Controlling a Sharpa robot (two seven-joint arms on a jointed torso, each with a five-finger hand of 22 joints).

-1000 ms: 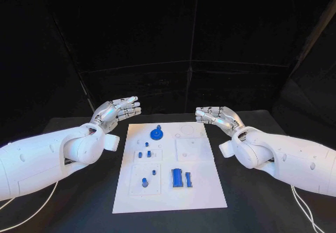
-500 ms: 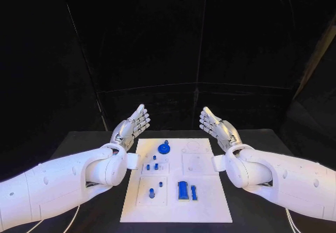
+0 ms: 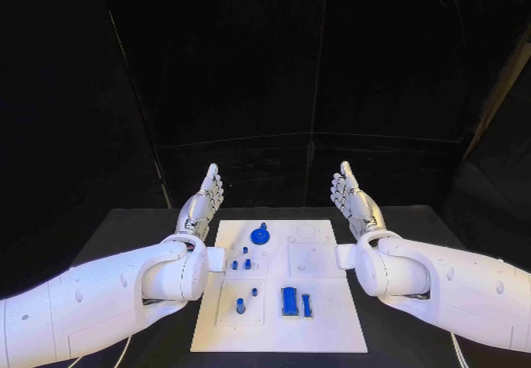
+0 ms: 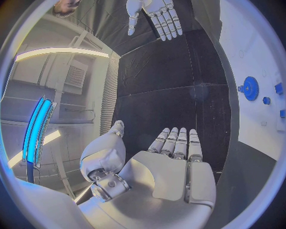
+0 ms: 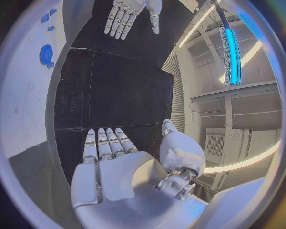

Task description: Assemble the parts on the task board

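Observation:
The white task board (image 3: 332,322) lies in the middle of the black table. On it sit a blue gear (image 3: 260,235) at the far end, small blue pegs (image 3: 240,264) in the middle, and two blue blocks (image 3: 290,300) nearer me. My left hand (image 3: 202,201) is raised beside the board's far left corner, fingers straight and together, holding nothing. My right hand (image 3: 353,199) mirrors it at the far right corner, also flat and empty. The left wrist view shows the flat left hand (image 4: 173,162), the gear (image 4: 250,88) and the right hand (image 4: 156,15) opposite. The right wrist view shows the right hand (image 5: 113,162), the gear (image 5: 45,54) and the left hand (image 5: 128,13).
Black table surface (image 3: 133,230) runs on both sides of the board, under my arms. Dark backdrop panels stand behind the table's far edge.
Both hands have risen and turned edge-on, palms facing each other, fingers straightening from a curled pose. The head camera has shifted, so the board sits lower in the picture.

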